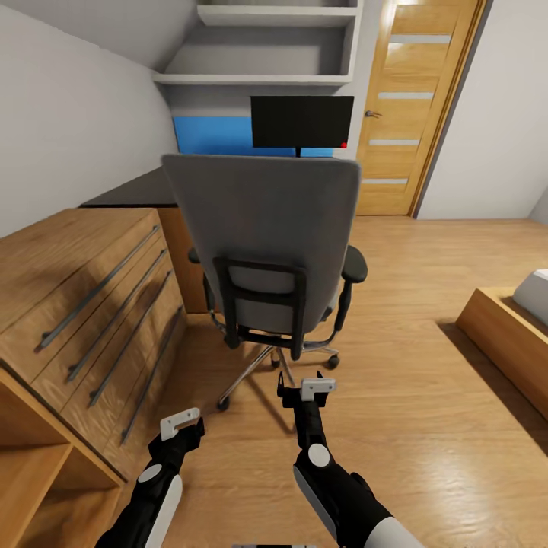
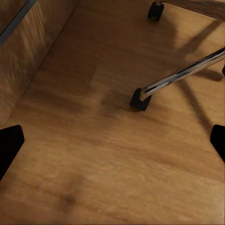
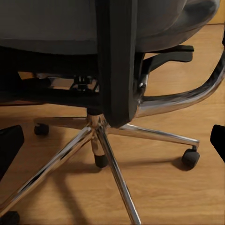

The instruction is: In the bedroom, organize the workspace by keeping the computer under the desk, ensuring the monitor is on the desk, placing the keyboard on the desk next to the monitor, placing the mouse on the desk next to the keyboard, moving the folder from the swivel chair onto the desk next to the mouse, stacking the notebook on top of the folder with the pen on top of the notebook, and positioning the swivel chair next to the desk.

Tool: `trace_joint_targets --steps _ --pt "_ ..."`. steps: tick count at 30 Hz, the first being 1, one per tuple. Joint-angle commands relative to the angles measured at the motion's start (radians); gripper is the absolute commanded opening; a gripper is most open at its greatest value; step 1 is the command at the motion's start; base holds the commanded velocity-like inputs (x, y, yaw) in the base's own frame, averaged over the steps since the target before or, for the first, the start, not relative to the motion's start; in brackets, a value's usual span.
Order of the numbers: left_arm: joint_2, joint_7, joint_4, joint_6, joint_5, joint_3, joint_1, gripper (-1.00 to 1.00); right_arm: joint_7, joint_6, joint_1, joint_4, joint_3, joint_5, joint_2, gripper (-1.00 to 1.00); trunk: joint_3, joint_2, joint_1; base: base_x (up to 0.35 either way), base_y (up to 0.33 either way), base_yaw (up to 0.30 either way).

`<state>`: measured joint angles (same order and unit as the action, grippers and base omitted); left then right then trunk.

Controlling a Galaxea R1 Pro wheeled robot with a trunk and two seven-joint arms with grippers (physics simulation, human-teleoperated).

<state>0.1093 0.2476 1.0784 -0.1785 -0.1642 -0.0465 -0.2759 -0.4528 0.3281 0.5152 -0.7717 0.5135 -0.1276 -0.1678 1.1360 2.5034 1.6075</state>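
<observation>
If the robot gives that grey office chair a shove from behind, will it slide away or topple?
The chair would probably roll easily: its chrome legs end in small castors on smooth wooden floor. A low push likely keeps it upright; pushing the tall backrest high up might tilt it. It may also spin.

Head looks down; wrists low, sharing swivel chair [image 1: 262, 251] base
</observation>
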Motion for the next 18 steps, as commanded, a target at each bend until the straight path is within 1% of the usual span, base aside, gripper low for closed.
trace_joint_targets --steps 1,10,18 --pt "0.000 0.003 0.002 -0.004 -0.009 0.000 0.000 1.00 -0.004 0.006 0.001 0.000 0.005 -0.010 0.001 1.00 0.001 0.000 0.000 -0.022 0.070 0.000" --pt "0.001 0.003 0.002 -0.004 -0.009 0.000 0.000 1.00 -0.004 0.006 0.001 0.001 0.005 -0.010 0.001 1.00 0.001 0.000 0.000 0.008 0.027 0.000" --pt "0.001 0.003 0.001 -0.004 -0.008 0.000 0.000 1.00 -0.004 0.006 0.001 0.000 0.005 -0.010 0.001 1.00 0.001 0.000 0.000 0.177 0.004 0.000"
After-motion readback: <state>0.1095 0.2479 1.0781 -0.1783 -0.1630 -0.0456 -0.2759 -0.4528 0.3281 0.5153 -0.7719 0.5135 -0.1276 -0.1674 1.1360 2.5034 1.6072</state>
